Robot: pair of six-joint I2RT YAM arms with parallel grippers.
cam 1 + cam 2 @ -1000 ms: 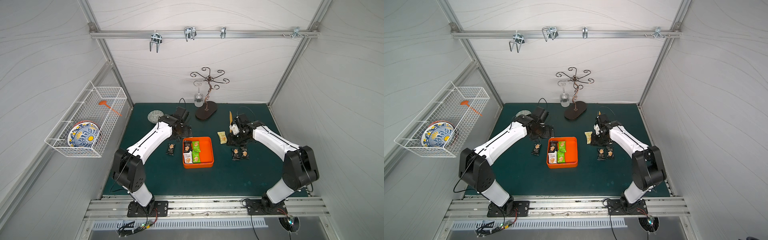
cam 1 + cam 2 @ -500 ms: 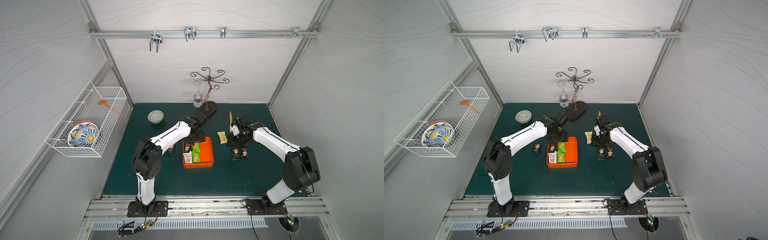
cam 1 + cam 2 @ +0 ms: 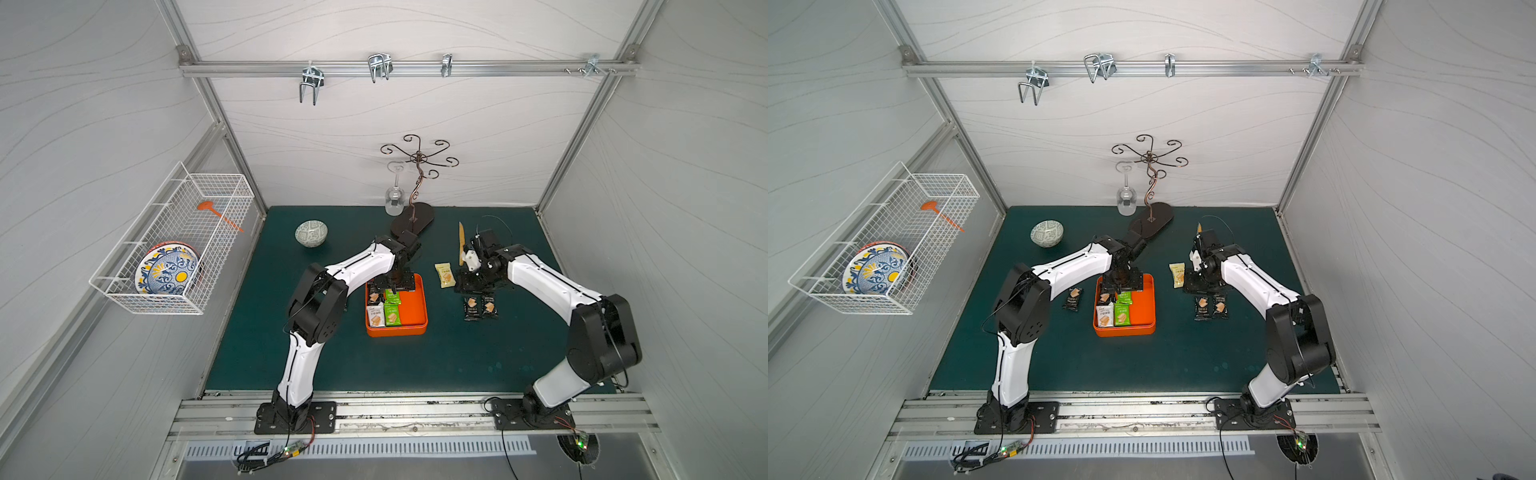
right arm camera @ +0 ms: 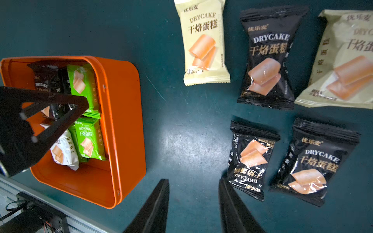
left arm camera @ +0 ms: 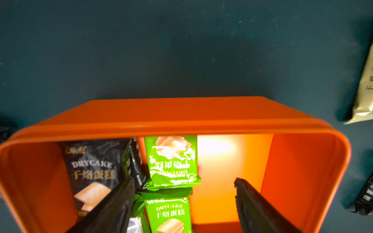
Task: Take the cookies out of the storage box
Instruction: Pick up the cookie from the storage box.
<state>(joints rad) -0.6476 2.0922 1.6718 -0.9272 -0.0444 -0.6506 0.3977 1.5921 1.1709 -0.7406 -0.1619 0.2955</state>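
The orange storage box sits mid-table and holds several cookies: two green packets, a black one and a white one. My left gripper hangs open inside the box's far end. One finger is between the black and green packets, the other over bare orange floor. My right gripper is open and empty over the mat, right of the box. Beside it lie two pale yellow packets and three black ones. Another black packet lies left of the box.
A patterned bowl stands at the back left. A wire glass stand with a hanging wine glass is behind the box. A white wire basket holding a plate hangs on the left wall. A thin tan stick rises by the right wrist.
My left arm swung from left of the box to over its far end and lowered the gripper inside, jaws narrowing somewhat. The right arm has stayed put.
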